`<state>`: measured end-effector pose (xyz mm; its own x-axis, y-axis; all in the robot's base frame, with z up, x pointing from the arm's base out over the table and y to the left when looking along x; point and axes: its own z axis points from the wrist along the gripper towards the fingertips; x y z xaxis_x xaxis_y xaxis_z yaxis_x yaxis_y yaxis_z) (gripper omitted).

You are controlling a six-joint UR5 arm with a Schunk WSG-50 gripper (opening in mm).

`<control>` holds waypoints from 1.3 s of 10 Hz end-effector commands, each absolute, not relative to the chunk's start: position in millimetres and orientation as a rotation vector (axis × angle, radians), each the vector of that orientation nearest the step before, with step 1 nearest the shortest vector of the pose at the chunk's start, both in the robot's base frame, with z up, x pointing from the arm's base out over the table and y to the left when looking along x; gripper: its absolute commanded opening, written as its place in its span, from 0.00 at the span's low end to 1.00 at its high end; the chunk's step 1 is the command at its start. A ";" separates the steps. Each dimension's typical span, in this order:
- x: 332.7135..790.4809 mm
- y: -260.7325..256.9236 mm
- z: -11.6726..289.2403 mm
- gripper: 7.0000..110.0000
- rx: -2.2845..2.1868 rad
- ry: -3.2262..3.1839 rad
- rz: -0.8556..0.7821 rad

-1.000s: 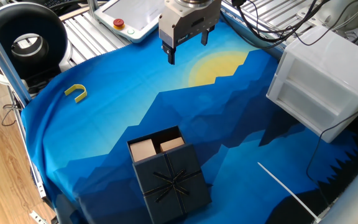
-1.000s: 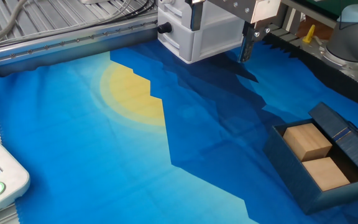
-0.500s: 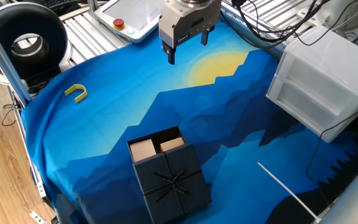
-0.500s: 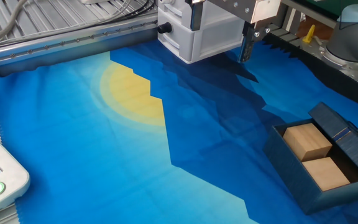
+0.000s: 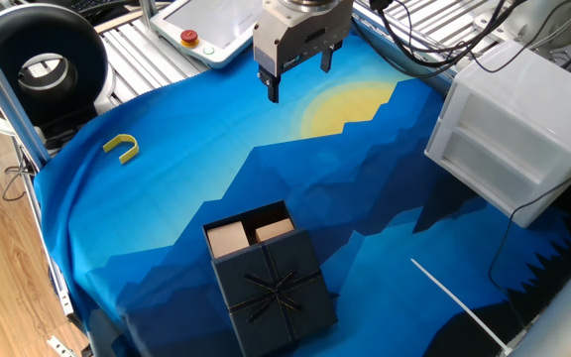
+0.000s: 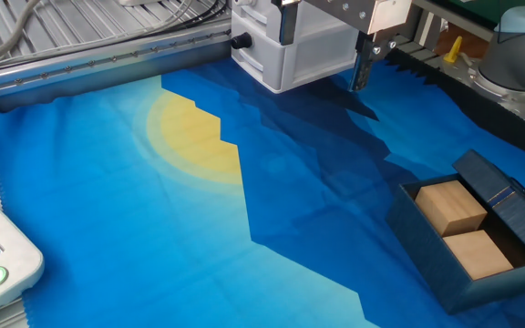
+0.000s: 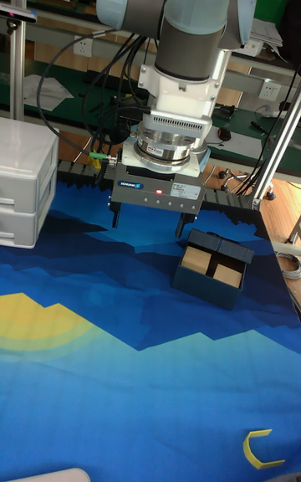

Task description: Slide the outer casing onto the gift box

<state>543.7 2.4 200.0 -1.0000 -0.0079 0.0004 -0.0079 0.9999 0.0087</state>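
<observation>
Resting partly over gift box (image 5: 250, 235), outer casing (image 5: 278, 294); uncovered end toward table (image 5: 365, 188) centre.

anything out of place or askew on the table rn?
Nothing spilled or damaged. The outer casing sits only partway over the gift box, leaving two tan blocks exposed; it looks square, not skewed. One stray: a yellow U-shaped piece alone on the cloth. End effector open, well away from the box.

Navy-grey square cardboard lid (image 5: 278, 293), ribbon-cross top, half over dark square tray (image 6: 424, 253) showing two tan blocks (image 5: 228, 238), well apart from yellow sun print (image 5: 350, 104)
</observation>
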 end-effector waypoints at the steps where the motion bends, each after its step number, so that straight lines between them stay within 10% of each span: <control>1: 546.3 30.9 201.5 0.99 0.008 -3.147 -0.180; 2: 546.7 30.9 201.3 0.99 0.008 -3.149 -0.180; 3: 547.1 31.1 201.3 0.00 0.010 -3.150 -0.183; 13: 546.3 30.5 200.2 0.00 0.008 -3.149 -0.176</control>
<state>545.6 27.8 198.7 -0.9999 -0.0079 -0.0098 -0.0088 0.9951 0.0983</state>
